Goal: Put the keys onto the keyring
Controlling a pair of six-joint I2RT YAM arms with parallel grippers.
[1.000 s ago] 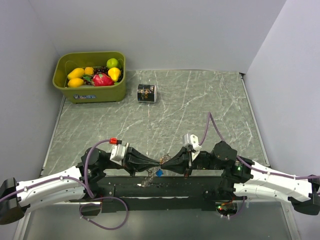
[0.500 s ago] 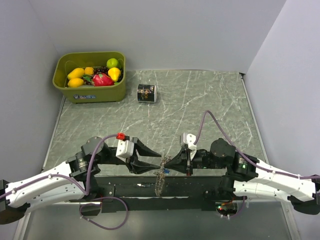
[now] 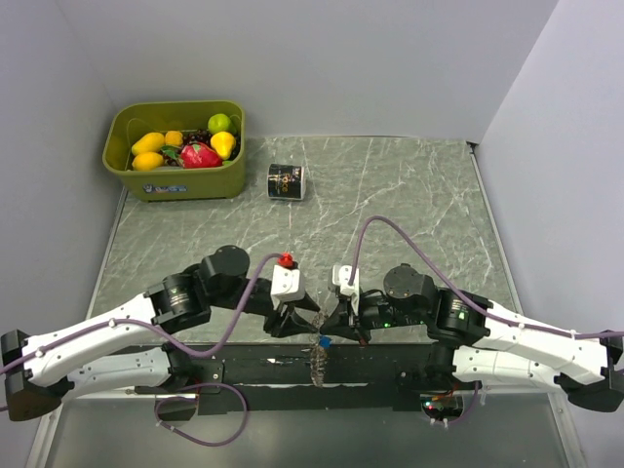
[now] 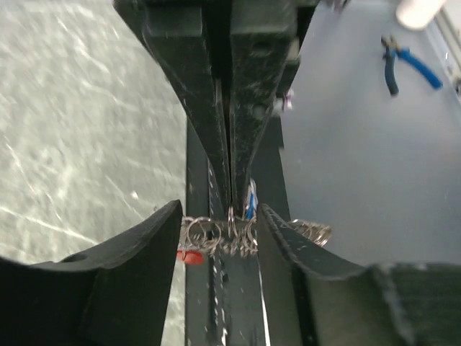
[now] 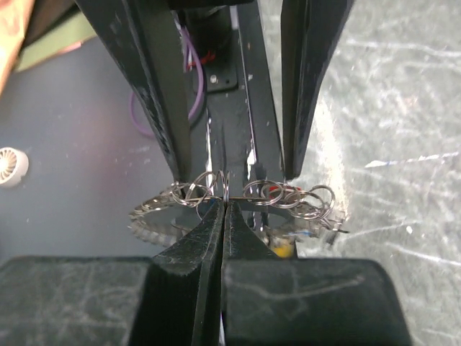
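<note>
Top external view shows two arms, the left arm and the right arm, meeting nose to nose at the near edge of the worktop. One keyring hangs edge-on between them, over the black base rail. In the right wrist view the right jaws are pinched tight on the ring's wire. The left jaws stand apart, one finger on each side of the ring. Small silver keys fringe the ring, too crowded to count, and one blue key head shows among them. At the far left corner one green bin of toy fruit sits by the left wall, and one black can lies just right of it. Between the can and the arms a broad stretch of marbled worktop lies open, closed in by walls at left, back and right.
</note>
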